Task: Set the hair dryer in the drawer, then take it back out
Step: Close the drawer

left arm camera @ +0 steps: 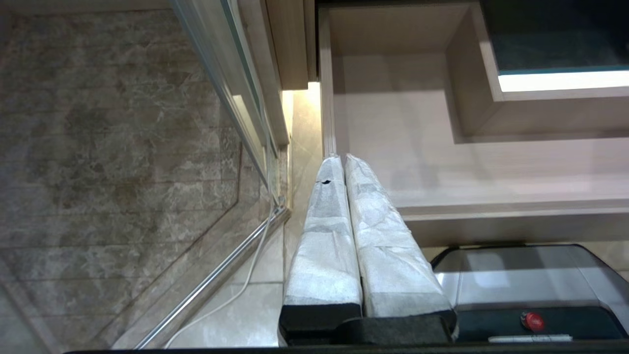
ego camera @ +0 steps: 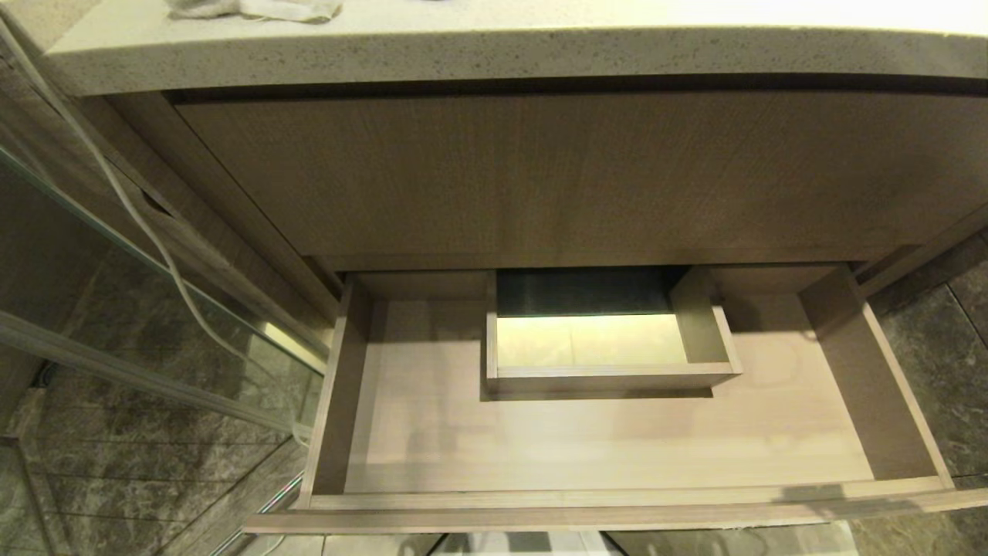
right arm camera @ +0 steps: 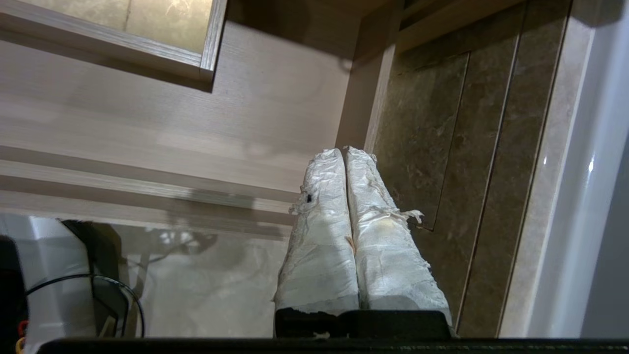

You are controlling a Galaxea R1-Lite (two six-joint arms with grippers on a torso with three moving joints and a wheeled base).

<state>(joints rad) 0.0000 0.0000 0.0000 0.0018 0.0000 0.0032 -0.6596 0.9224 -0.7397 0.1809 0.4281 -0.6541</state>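
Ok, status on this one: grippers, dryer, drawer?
Left gripper shut, empty. Right gripper shut, empty. Drawer open, bare; no dryer visible. Nothing blocking.

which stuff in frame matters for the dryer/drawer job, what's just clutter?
Job:
- drawer, pulled open, nothing lying inside
- hair dryer: not in any view
- left gripper, shut, empty
- right gripper, shut, empty

Lying about:
- white cloth on the countertop
- white cord
- glass panel

Matt beige wood-grain drawer (ego camera: 602,455) under a speckled stone-look countertop (ego camera: 494,54); glossy marbled floor tiles (ego camera: 942,371).
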